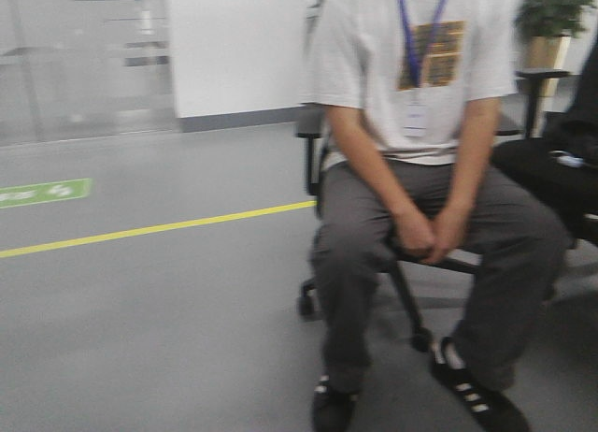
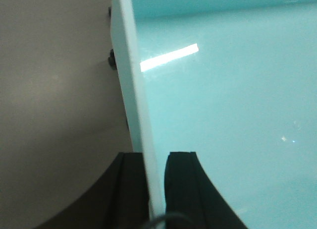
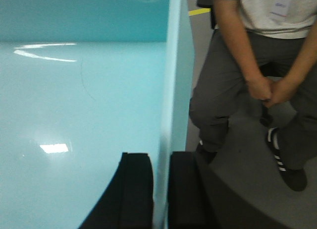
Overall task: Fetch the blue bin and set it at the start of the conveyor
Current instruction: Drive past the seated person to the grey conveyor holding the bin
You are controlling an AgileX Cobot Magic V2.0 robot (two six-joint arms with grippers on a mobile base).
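One blue bin (image 2: 223, 115) appears, the same tub in both wrist views. There are two tools, one left tool (image 2: 156, 184) and one right tool (image 3: 161, 184), each showing two black fingers (image 3: 136, 189). One seated person (image 1: 420, 123) is in view, with two black shoes (image 1: 332, 406), one blue lanyard (image 1: 411, 39) and one badge (image 1: 415, 119). Two office chairs are in view; the second at the right edge is partly cut off. The floor (image 1: 140, 338) carries one yellow line (image 1: 149, 229) and one green marking (image 1: 45, 192). One potted plant (image 1: 551, 16) stands behind.
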